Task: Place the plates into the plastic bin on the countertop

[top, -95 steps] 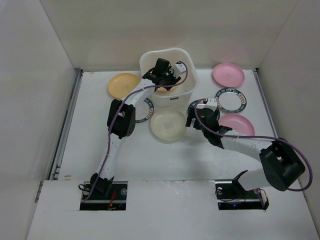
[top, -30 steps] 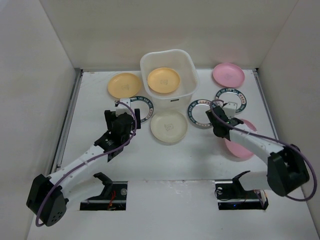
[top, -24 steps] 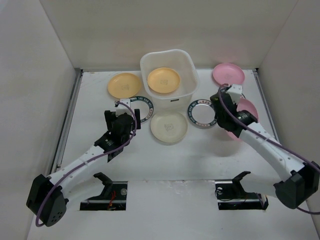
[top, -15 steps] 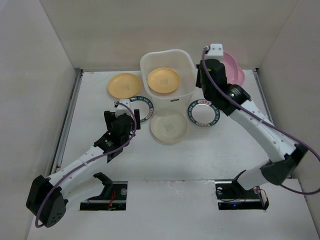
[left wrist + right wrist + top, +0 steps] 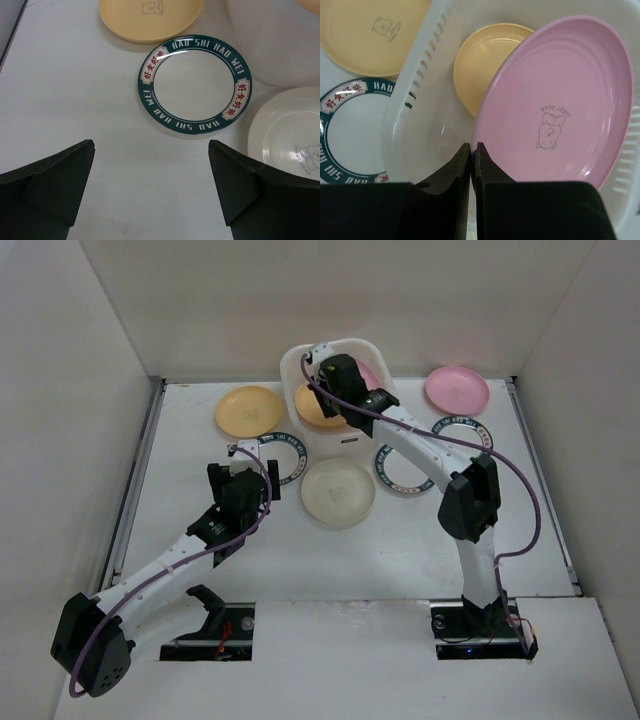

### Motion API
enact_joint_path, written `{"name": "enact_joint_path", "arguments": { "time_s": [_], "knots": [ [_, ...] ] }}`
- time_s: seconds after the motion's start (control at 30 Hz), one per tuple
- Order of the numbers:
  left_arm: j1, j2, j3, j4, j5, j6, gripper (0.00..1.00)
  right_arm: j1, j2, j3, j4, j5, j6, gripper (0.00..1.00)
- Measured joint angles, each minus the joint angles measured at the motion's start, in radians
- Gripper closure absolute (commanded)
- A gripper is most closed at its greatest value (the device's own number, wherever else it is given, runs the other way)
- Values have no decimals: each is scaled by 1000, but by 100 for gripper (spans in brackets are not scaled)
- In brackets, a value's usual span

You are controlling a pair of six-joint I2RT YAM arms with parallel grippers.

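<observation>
One pink plate (image 5: 560,100) (tilted) in right end effector (image 5: 474,146); over plastic bin (image 5: 420,80)

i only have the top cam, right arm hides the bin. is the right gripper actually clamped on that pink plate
observer: Yes. The right wrist view shows the right gripper shut on the rim of the pink plate, jaws pinched almost together.
operator: whats under it in the bin
observer: One yellow-orange plate lies inside the plastic bin, partly hidden behind the pink plate.
operator: and what is the left gripper lined up on
observer: The left gripper is open and empty. Ahead of its fingers, the teal-rimmed plate lies flat on the countertop, untouched; its rim reads HAO SHI HAO WEI.
</observation>
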Motion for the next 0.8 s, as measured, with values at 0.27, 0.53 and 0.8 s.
{"name": "enact_joint_path", "arguments": {
  "time_s": [0.27, 0.53, 0.8],
  "knots": [
    [-2, 0, 0, 0, 0, -1, 0, -48, 127, 14, 67, -133, -21, 92],
    [-8, 2, 0, 0, 1, -1, 0, -95, 280, 171, 102, -169, -12, 68],
    [-8, 50, 0, 7, 7, -6, 0, -103, 286, 179, 123, -169, 9, 39]
  ]
}}
